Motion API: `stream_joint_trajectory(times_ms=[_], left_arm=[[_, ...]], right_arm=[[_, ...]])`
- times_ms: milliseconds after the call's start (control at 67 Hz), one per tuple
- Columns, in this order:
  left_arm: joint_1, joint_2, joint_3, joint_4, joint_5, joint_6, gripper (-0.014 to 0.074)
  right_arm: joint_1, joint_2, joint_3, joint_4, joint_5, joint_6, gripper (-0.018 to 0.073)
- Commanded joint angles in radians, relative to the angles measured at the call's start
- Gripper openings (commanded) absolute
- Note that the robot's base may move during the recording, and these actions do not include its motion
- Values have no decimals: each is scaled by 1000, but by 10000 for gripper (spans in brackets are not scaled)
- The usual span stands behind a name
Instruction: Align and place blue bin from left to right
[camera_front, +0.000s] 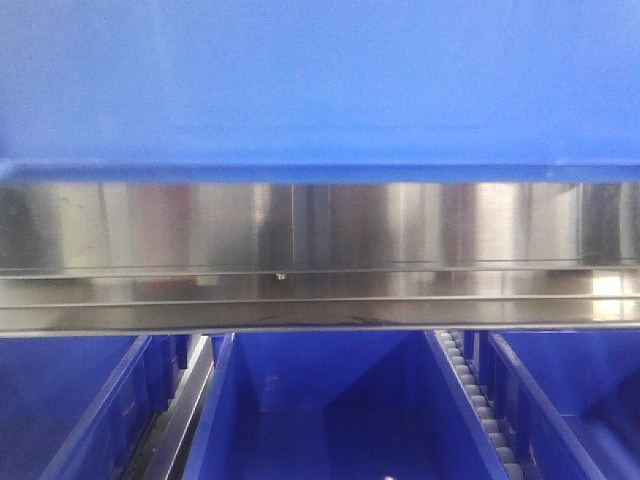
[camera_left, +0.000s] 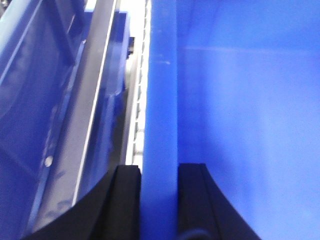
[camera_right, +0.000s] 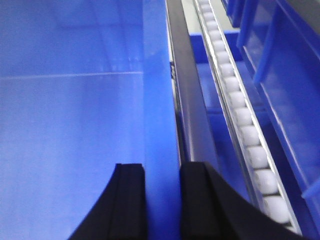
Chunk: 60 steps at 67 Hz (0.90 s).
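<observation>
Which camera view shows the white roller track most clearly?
The right wrist view: the roller track runs the length of the picture beside the blue bin, each white roller distinct. The front view shows only a short piece between darker bins. The left wrist view shows just a thin, blurred strip.
</observation>
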Motion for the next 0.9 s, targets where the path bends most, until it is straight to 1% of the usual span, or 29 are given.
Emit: stream_joint_trajectory(times_ms=[0,164,314,702,881], left_arm=[[-25,-14,9,-24,-76,-9,-111],[-25,-18,9,-15,-103,-9,-111],[-25,-26,9,15,-114,-9,-111],[-25,-26,9,14,-134,-9,-111],[-25,-26,9,32,-136,-9,-111]], right_arm=[[13,-12,-10,-6,-126,18,-80],[13,-12,-10,-6,-126,18,-80],[13,-12,-10,-6,-121,18,-80],[13,-12,-10,-6,-115,18,-80],[13,-12,-10,-6,-115,18,-80]])
